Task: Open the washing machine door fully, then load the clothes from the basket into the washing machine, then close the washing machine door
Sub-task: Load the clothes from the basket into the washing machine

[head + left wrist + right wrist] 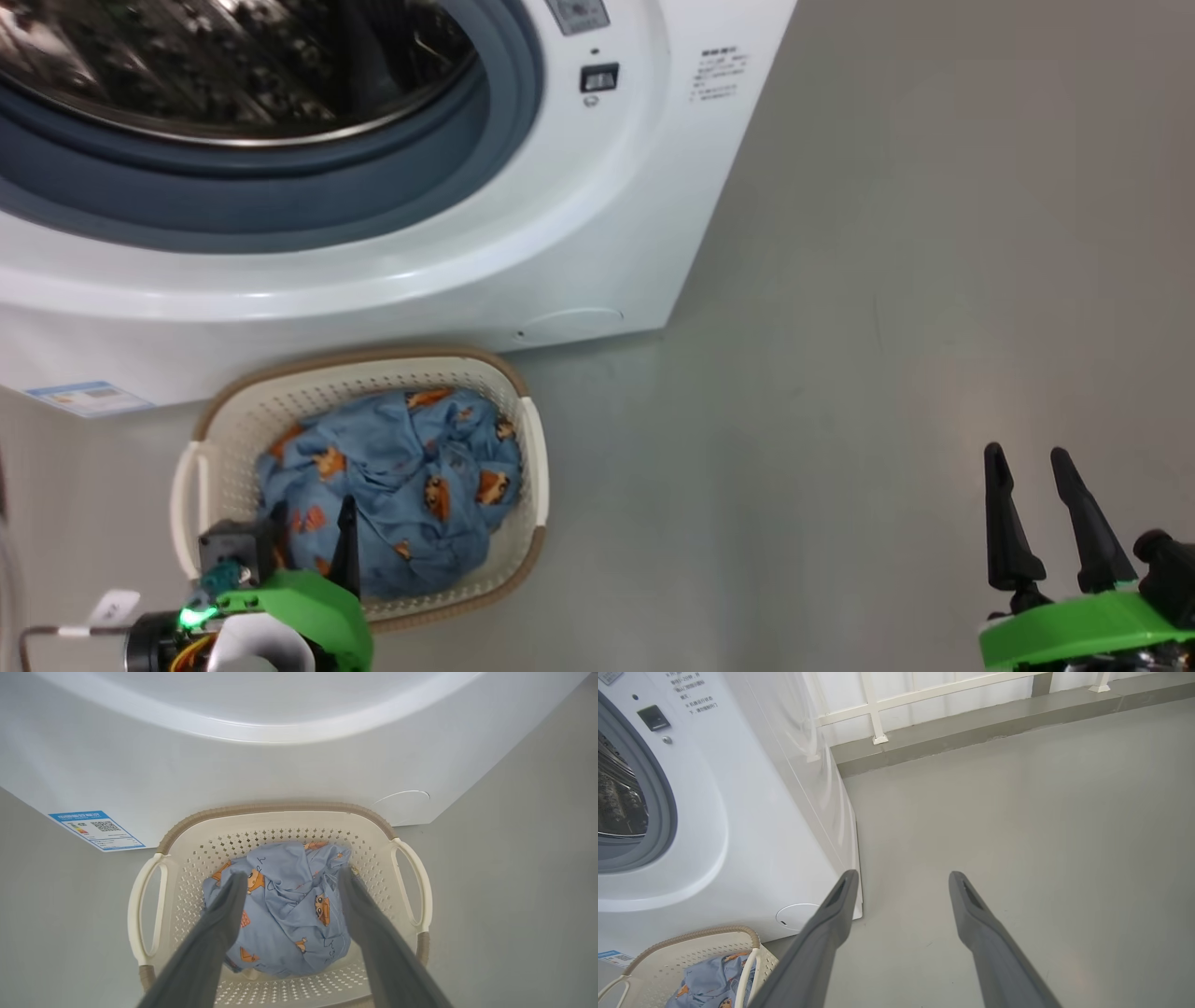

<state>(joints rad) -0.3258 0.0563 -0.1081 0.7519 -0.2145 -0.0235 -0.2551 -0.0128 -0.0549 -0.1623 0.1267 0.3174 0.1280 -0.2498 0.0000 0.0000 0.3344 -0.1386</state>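
Just before the washing machine (607,233), the basket (280,403) holds clothes (401,485).

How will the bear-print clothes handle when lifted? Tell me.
Probably floppy: the bear-print clothes lie crumpled in soft folds, so they would likely drape and dangle. Probably light: thin fabric, a small heap in the basket.

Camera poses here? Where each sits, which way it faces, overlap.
Left wrist: on left arm, looking down along the open left gripper into the basket at the clothes.
Right wrist: on right arm, along the open right gripper over floor beside the washing machine.
Head: on head, forward-down at machine and basket; both grippers at bottom corners.
Shared: all three show basket, clothes, machine.
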